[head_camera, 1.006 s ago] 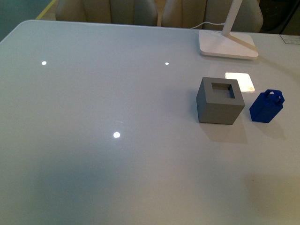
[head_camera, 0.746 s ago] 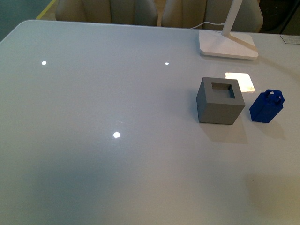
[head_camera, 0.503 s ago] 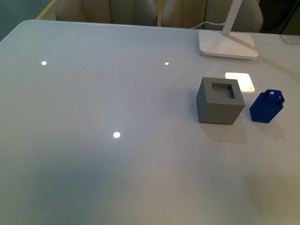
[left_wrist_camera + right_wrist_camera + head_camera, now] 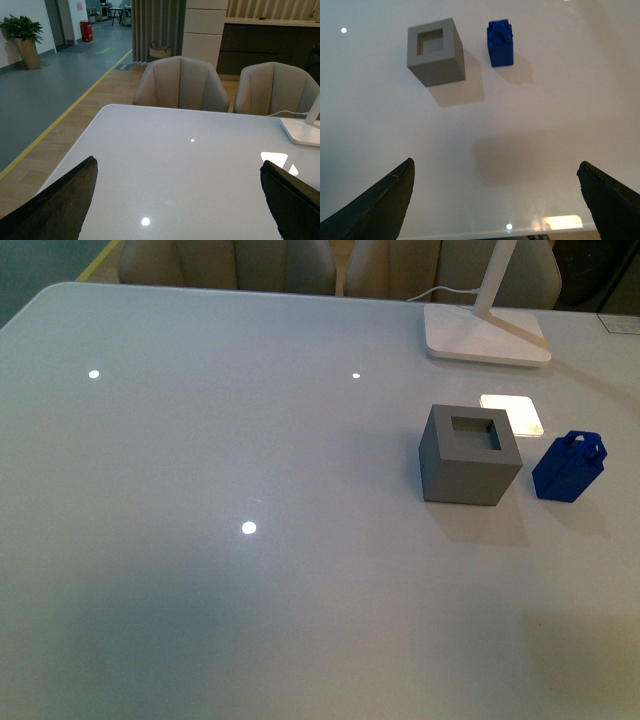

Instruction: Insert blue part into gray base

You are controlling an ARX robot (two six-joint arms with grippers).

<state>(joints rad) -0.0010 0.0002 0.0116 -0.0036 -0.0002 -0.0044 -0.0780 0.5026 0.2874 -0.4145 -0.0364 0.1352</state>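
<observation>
Front view: a glossy pale gray table fills the shot, with a rounded corner at far left and small bright light reflections dotted across its left half and middle. Right of center the gray base sits flat on the table, its square hole facing up and open. Just beside it on the right, with a clear gap between them, the blue part stands upright on the table, loop handle on top. Behind these two a bright patch of light reflects off the surface. Further back is the white lamp foot, its stem rising out of shot and a cord running off it. Beige chairs line the far edge. Left wrist view: a potted plant stands against a wall at far left, then gray floor with a yellow line, a curtain, and two beige chairs at the table's far side. The left gripper hovers over bare table, its dark fingers spread wide to either edge of the shot, holding nothing. Right wrist view: the right gripper is likewise spread wide and empty above the table. It is well apart from the gray base and blue part, which sit side by side ahead of it and cast shadows on the pale surface.
</observation>
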